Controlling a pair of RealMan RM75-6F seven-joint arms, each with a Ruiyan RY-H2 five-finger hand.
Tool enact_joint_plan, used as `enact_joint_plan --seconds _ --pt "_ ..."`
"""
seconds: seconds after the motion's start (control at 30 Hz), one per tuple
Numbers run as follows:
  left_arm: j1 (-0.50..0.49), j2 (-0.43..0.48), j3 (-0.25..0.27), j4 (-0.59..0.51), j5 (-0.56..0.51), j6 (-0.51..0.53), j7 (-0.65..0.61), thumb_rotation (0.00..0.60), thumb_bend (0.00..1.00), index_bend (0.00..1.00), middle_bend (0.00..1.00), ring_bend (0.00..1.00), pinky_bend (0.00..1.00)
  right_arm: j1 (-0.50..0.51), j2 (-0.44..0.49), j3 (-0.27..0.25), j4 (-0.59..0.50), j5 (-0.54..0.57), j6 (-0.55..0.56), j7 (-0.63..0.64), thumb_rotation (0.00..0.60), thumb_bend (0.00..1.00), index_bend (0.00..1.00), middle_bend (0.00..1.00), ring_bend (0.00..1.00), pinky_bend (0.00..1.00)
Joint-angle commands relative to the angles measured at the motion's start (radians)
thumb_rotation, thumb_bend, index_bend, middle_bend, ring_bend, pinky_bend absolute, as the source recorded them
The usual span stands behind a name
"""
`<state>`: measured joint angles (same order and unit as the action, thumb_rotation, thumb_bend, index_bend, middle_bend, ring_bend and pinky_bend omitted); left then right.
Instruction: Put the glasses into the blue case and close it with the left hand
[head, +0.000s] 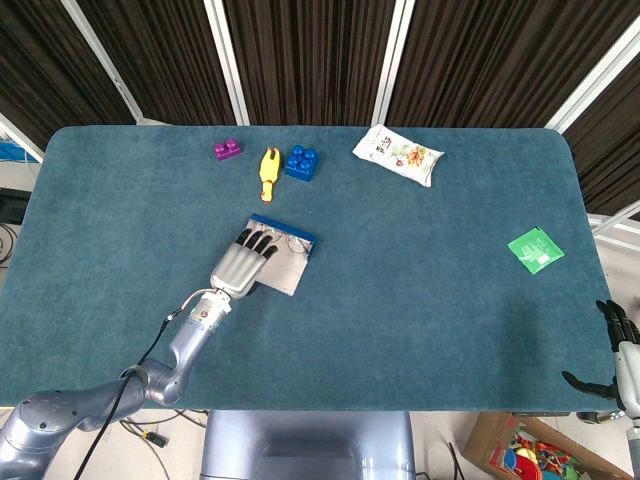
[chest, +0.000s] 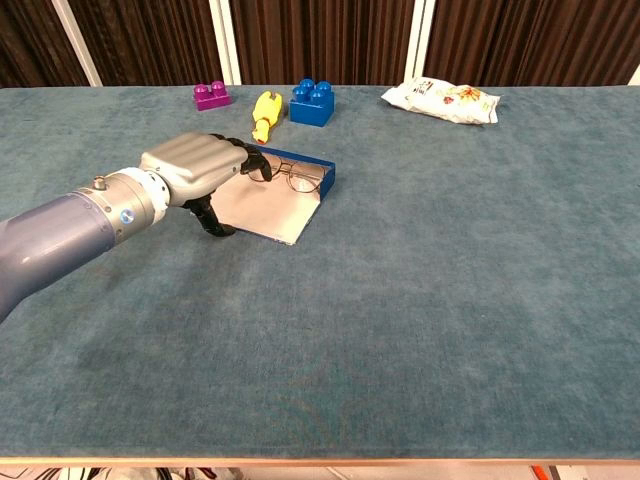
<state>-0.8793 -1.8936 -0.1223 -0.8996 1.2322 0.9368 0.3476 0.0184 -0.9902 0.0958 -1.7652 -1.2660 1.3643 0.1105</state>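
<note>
We see both views evenly and brightly lit from above, with colours clear and no strong glare. The teal table shows soft mottled patches where its nap catches light. The left hand casts only a faint, diffuse shadow beneath it in the chest view, and its metal back carries a mild sheen. The dark curtains stay deep and underexposed. Both pictures are sharp; the head view bends the table's edges slightly near the corners.
</note>
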Motion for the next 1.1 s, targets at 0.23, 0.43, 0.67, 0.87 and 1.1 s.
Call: enact_joint_plan --seconds 0.23,0.43,0.67,0.87,1.1 --pt "-0.050 -0.034 -0.052 0.077 0.029 0.015 -0.003 0.600 0.35 0.31 0.15 0.08 0.11 0.000 0.001 -0.001 0.000 -0.001 -0.001 0.000 0.600 0.19 0.00 0.02 0.13 0.24" --pt "-0.080 -0.073 -0.086 0.160 0.010 -0.030 -0.015 0.600 0.36 0.33 0.15 0.08 0.11 -0.001 0.003 -0.003 -0.002 0.000 -0.003 0.001 0.600 0.19 0.00 0.02 0.13 0.24" --pt "-0.091 -0.110 -0.088 0.218 0.019 -0.051 -0.062 0.600 0.36 0.40 0.15 0.08 0.11 -0.002 0.004 -0.002 -0.003 0.002 -0.003 0.001 0.600 0.19 0.00 0.02 0.13 0.24" --pt "-0.085 -0.114 -0.084 0.225 0.040 -0.028 -0.100 0.600 0.36 0.49 0.16 0.08 0.11 -0.002 0.005 -0.001 -0.003 0.003 -0.004 0.002 0.600 0.19 0.00 0.02 0.13 0.24" --pt "-0.069 -0.110 -0.090 0.242 0.042 -0.003 -0.093 0.600 0.36 0.55 0.16 0.08 0.10 -0.002 0.007 -0.003 -0.004 0.003 -0.006 0.004 0.600 0.19 0.00 0.02 0.13 0.24"
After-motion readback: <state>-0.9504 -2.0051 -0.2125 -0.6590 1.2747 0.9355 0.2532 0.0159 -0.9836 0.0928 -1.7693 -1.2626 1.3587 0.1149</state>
